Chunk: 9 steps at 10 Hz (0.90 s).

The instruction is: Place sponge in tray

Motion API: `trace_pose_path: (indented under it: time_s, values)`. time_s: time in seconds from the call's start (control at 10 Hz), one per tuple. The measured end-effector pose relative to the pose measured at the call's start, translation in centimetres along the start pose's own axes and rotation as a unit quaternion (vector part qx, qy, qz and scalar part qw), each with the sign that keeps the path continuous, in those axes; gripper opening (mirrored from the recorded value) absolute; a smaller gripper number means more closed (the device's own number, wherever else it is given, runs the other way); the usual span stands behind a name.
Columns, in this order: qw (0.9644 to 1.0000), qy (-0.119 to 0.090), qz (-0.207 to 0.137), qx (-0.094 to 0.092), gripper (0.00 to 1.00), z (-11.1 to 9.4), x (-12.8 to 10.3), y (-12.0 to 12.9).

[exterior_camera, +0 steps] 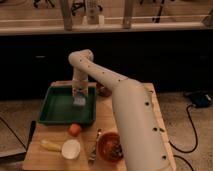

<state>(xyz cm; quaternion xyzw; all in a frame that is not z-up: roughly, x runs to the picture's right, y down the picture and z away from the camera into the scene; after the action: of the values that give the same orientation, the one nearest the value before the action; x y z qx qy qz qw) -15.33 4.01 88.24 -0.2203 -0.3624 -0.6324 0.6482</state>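
Observation:
The dark green tray [55, 111] lies on the left of the wooden table. The blue-grey sponge [80, 101] is over the tray's right half, at the tip of my gripper [80, 95]. The gripper points down above the tray, at the end of my white arm, which reaches from the lower right. I cannot tell whether the sponge rests on the tray floor or hangs just above it.
An orange fruit [75, 129] sits in front of the tray. A white cup [71, 148] and a yellowish item [50, 145] lie near the front edge. A reddish-orange bowl [109, 146] and a utensil [94, 146] are to the right. A dark counter stands behind the table.

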Motion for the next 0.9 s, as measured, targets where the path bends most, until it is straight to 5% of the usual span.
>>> trace_pose_path:
  time_s: [0.2, 0.9]
  values:
    - [1.0000, -0.003, 0.000, -0.001, 0.80, -0.06, 0.08, 0.07]
    - [0.9999, -0.010, -0.003, -0.005, 0.80, -0.07, 0.27, -0.21]
